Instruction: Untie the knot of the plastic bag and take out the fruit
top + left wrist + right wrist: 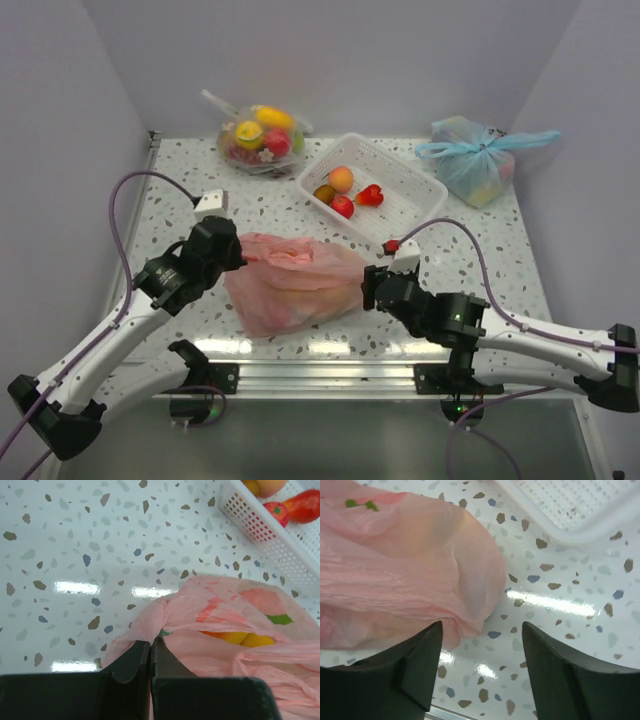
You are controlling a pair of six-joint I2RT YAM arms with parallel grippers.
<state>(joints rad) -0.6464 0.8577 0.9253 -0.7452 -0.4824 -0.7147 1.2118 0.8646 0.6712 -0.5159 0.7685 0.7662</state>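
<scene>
Pink, thin and crinkly, the plastic bag [295, 285] lies on the speckled desk [180, 200], near its front edge and between the two arms. Its film is half transparent, and in the left wrist view a yellow fruit [240, 638] shows through it, beside a small green spot. I count three bags on the desk. One is this pink one. A clear bag [258, 140] full of coloured fruit lies at the back, and a light blue bag [475, 160], tied with a bow, lies at the back right. There is one white basket [420, 190], and it holds four loose fruits [343, 206]. The long axis of the pink bag runs from left to right across the desk, and its gathered, narrower end points to the left. The left pincer [150, 645] is closed tight on a fold of pink film at this end, but whether this fold is the knot I cannot tell. The right pincer [481, 625] stands with its jaws apart and holds nothing. The rounded right end of the bag lies just in front of it, more toward one finger.
</scene>
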